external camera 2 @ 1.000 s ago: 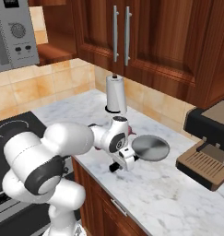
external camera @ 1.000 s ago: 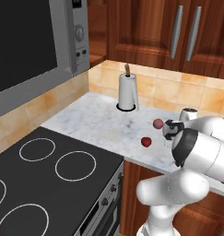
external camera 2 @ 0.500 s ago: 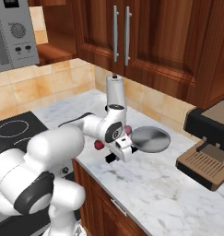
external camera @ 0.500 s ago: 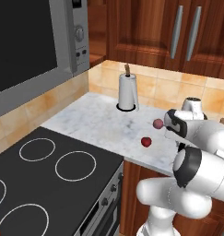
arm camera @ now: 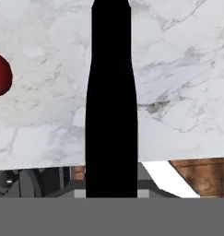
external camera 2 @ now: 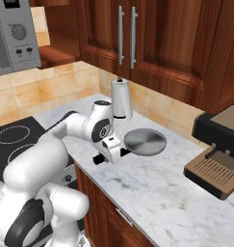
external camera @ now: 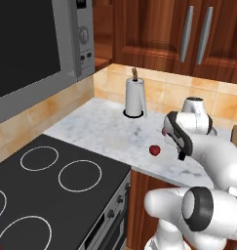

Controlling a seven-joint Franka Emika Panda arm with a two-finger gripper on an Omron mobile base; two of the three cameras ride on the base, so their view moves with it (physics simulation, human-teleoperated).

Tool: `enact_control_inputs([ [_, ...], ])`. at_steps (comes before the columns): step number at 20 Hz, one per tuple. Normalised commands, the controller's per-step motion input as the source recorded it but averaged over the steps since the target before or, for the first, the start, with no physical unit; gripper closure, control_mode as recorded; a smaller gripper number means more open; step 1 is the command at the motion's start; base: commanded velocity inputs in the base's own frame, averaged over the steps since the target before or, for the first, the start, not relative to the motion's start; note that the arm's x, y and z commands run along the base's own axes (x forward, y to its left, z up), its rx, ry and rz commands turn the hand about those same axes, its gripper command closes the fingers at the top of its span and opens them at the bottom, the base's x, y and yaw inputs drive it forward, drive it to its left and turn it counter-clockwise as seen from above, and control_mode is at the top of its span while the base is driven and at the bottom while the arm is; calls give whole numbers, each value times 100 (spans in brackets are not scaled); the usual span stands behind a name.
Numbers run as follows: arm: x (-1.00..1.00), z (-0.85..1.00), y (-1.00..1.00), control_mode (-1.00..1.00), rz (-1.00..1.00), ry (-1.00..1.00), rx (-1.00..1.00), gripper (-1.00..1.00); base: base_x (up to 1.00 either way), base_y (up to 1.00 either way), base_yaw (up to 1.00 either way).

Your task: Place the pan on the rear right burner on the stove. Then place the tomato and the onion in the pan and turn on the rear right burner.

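Observation:
The silver pan (external camera 2: 145,141) is over the marble counter right of the stove (external camera: 51,195). Its black handle (external camera 2: 98,158) points toward the counter's front edge. My gripper (external camera 2: 110,150) is shut on that handle. In the hand view the handle (arm camera: 111,115) runs straight up the middle, with the tomato (arm camera: 0,73) at the left edge. The tomato (external camera: 154,150) lies on the counter beside my forearm. The onion (external camera: 164,132) peeks out from behind the arm. The rear right burner (external camera: 39,158) has nothing on it.
A paper towel roll (external camera: 135,97) stands at the back wall. The microwave (external camera: 37,53) hangs over the stove. A coffee machine (external camera 2: 219,154) sits at the counter's right end. The stove's knobs (external camera: 115,207) line its front panel.
My hand has drawn slightly left along the counter with the handle in its grip. The pan has shifted a little left and up with it. The elbow has swung lower.

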Motion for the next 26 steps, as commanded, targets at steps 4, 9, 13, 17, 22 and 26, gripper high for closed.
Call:
enact_control_inputs([
  [4,-32,17,96,-100,0,-6,-9,100,0,0,0],
  [9,-29,11,97,-100,1,-3,-7,100,0,0,0],
  [13,-7,0,97,-100,6,0,-1,100,0,0,0],
  [17,0,0,91,-100,14,0,0,100,0,0,0],
  [22,3,0,84,-100,19,0,0,100,0,0,0],
  [26,13,0,82,-100,18,0,0,100,0,0,0],
])
